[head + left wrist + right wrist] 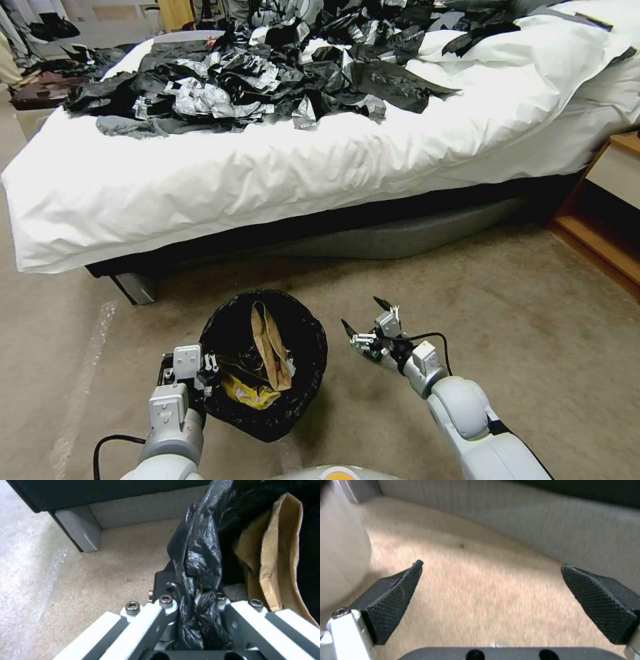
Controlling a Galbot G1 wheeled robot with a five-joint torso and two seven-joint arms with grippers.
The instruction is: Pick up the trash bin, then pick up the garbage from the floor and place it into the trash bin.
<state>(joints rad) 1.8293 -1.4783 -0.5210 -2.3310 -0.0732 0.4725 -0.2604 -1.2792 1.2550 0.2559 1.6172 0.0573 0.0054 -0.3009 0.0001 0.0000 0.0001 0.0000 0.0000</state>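
Left claw [208,367] grips the trash bin [267,360] by its bagged rim; right claw [368,319] hangs open just beside it. That glossy liner could slip and drop the bin

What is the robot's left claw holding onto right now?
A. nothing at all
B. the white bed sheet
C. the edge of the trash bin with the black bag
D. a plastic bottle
C: the left gripper is clamped on the bag-covered rim of the trash bin, and the left wrist view shows black bag plastic pinched between its fingers, while the right gripper is open over bare carpet.
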